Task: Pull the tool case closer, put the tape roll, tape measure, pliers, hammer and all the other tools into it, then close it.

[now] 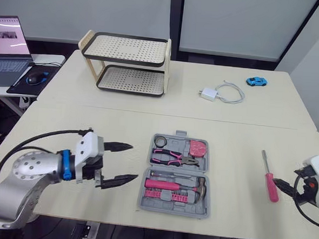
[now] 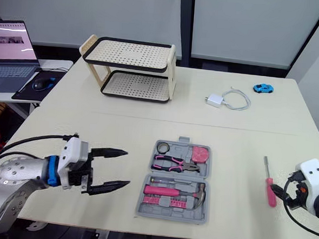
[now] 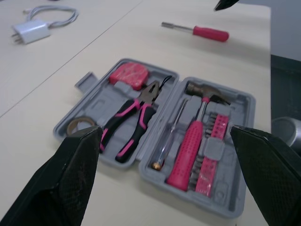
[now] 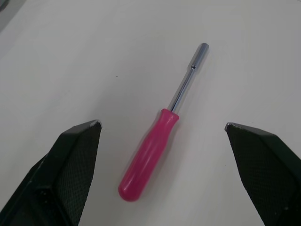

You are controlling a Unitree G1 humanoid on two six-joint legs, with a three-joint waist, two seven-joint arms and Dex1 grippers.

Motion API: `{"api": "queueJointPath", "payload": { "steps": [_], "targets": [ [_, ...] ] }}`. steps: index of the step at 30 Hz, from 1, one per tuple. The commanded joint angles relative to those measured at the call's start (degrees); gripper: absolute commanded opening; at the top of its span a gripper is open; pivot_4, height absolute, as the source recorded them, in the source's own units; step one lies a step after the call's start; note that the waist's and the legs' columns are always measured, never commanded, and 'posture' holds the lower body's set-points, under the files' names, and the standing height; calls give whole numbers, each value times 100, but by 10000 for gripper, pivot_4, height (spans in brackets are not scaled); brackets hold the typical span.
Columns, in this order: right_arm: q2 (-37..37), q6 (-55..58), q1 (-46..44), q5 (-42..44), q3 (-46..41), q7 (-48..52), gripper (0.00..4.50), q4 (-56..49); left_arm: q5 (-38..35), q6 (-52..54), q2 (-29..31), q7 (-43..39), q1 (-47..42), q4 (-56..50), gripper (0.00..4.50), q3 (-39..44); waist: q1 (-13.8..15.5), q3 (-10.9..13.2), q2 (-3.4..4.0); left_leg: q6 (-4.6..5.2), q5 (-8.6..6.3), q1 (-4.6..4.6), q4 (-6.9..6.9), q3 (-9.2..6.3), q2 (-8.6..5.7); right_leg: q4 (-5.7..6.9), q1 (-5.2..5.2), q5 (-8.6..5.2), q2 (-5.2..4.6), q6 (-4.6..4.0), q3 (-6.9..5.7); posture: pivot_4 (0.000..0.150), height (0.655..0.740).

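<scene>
The grey tool case [image 1: 158, 198] lies open near the table's front edge. In it I see a tape roll [image 1: 160, 140], a pink tape measure [image 1: 197, 148], pink-handled pliers [image 1: 173, 158], a hammer [image 1: 176, 184] and a row of bits. A pink-handled screwdriver [image 1: 269, 177] lies on the table to the right of the case. My left gripper [image 1: 133, 162] is open just left of the case, level with its front half. My right gripper [image 4: 162, 125] is open low over the screwdriver [image 4: 155, 150], whose handle lies between the spread fingers, untouched.
A two-tier perforated shelf [image 1: 127, 63] stands at the back left. A white charger with its cable [image 1: 220, 93] and a blue toy car [image 1: 256, 81] lie at the back right. A laptop [image 1: 7, 48] and mouse [image 1: 36, 78] sit on a side table to the left.
</scene>
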Motion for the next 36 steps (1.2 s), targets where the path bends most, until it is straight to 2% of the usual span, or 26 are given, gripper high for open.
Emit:
{"api": "queueJointPath", "payload": {
  "steps": [1, 8, 16, 19, 23, 30, 31, 32, 35, 36],
  "targets": [
    [28, 278, -494, -199, 269, -439, 45000, 517, -251, 239, 66, -80, -373, -368, 44948, -274, -1, 1, 0, 0, 0, -1, 1, 1, -1, -1, 0, 1, 0, 0, 1, 1500, 7350],
    [445, 290, -1142, -356, 905, -872, 45000, 1170, -268, 139, -96, -225, -751, -315, 44948, -671, -2, 0, 5, 1, 0, -13, 3, -1, 0, 12, -16, 2, 1, 0, -1, 1500, 7350],
    [877, 275, -1460, -522, 1103, -1321, 45000, 1609, -168, 75, -260, -233, -949, -201, 44948, -867, -2, -3, 12, 1, 1, -25, 23, -3, -1, 18, -21, 6, 1, 5, -3, 1500, 7350],
    [944, 251, -1416, -502, 1099, -1367, 39671, 1613, -104, 41, -296, -230, -967, -159, 45000, -904, -2, -3, 12, 1, 1, -24, 23, -4, -1, 19, -21, 6, 1, 5, -3, 1500, 7350],
    [1029, 87, -1363, -472, 1103, -1360, 26331, 1633, -38, 22, -338, -206, -986, -150, 45000, -969, -2, -4, 12, 1, 1, -24, 28, -5, -1, 19, -20, 8, 2, 8, -3, 1500, 7350],
    [1125, -81, -1351, -477, 1148, -1375, 14780, 1670, 93, -30, -364, -200, -1037, -76, 45000, -1060, -2, -4, 12, 2, 2, -23, 32, -5, -2, 20, -17, 13, 2, 11, -2, 1500, 7350],
    [1149, -40, -1350, -431, 1126, -1377, 11690, 1552, 125, -45, -344, -206, -1020, -45, 45000, -1048, -3, -4, 12, 2, 2, -23, 32, -5, -1, 20, -17, 13, 2, 11, -2, 1500, 7350],
    [1188, 69, -1314, -360, 1111, -1391, 11690, 1292, 186, -105, -311, -230, -983, 6, 45000, -1026, -2, -4, 12, 2, 2, -22, 32, -5, -1, 20, -17, 13, 2, 11, -2, 1500, 7350],
    [1342, 435, -1187, -186, 1082, -1495, 7250, 566, 294, -219, -256, -285, -906, 90, 45000, -974, -3, -7, 21, 2, 2, -26, 28, -10, 0, 22, -23, 13, 4, 10, -4, 1500, 7350],
    [1437, 612, -1142, -124, 1077, -1555, 7112, 292, 305, -243, -245, -299, -885, 104, 45000, -959, -3, -7, 24, 2, 2, -28, 28, -10, 0, 24, -25, 13, 5, 10, -4, 1500, 7350]
  ]
}}
